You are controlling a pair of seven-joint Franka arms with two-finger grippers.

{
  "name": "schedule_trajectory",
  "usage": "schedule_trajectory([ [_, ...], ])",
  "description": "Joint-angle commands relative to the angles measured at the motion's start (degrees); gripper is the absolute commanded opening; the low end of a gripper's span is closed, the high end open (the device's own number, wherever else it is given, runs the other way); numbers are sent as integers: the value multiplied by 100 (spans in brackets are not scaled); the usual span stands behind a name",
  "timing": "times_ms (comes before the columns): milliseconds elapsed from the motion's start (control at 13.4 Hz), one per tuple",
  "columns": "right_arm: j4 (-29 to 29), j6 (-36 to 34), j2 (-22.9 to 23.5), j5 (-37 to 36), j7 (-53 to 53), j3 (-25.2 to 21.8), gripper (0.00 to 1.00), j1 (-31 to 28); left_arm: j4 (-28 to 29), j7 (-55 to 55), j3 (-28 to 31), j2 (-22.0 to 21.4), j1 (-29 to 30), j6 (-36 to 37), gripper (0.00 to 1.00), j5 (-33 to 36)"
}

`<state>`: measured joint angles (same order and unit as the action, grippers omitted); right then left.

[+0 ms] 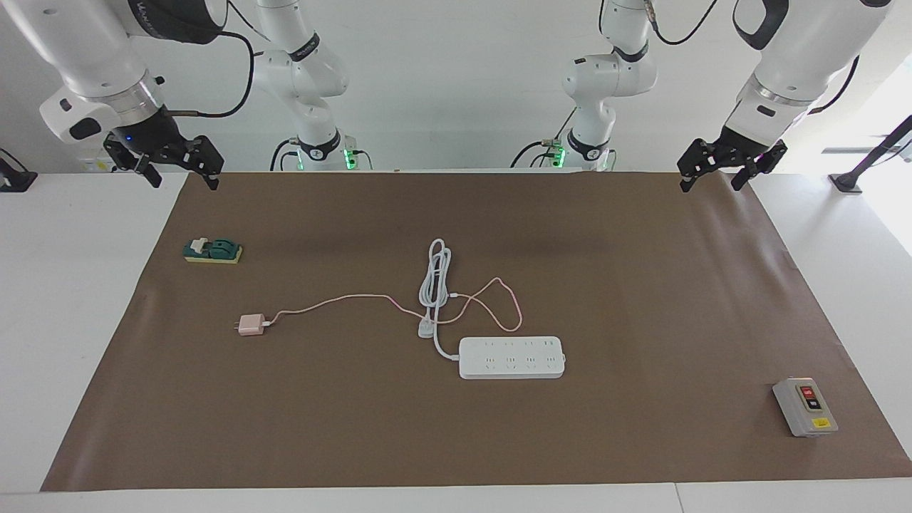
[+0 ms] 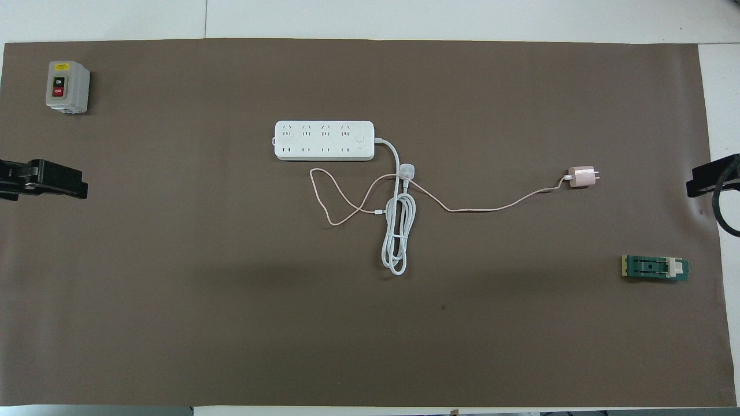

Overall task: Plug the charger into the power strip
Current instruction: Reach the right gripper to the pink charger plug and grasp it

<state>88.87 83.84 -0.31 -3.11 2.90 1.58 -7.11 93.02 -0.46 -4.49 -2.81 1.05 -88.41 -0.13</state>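
nothing grasped yet: left gripper (image 1: pixel 732 169) and right gripper (image 1: pixel 165 161) wait released; next, grasp charger (image 1: pixel 251 325), at power strip's (image 1: pixel 511 358) nine o'clock in the facing view.

Table cover: brown mat (image 1: pixel 641 285) (image 2: pixel 173 289), laid flat over a white table (image 1: pixel 71 320) (image 2: pixel 404 17).
Control box: grey box (image 1: pixel 804 407) (image 2: pixel 67 86) with one red and one black button, on the mat, toward the left arm's end.
Switch: small green switch (image 1: pixel 213 251) (image 2: pixel 655 268) on a yellow base, on the mat, toward the right arm's end, nearer to the robots than the grey box.
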Motion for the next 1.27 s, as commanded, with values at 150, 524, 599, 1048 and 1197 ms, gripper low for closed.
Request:
schedule_trajectory([
  [150,157,106,-127,-102,157,45,100,-62,-293,81,-8,150,-61,-27,100,136],
  [524,183,97,-154,3,123,-34,100,-133,-311,81,-17,158,-149,-27,100,145],
  [599,262,140,-163,3,70,-34,100,-168,-294,81,-17,158,-149,-27,100,145],
  [1048,825,545,327,1125,-2756,-43,100,-773,-337,89,-17,202,-219,-27,100,145],
  [1197,834,711,688,1697,-3512,-43,100,-1063,-416,81,-17,264,-219,-27,100,145],
])
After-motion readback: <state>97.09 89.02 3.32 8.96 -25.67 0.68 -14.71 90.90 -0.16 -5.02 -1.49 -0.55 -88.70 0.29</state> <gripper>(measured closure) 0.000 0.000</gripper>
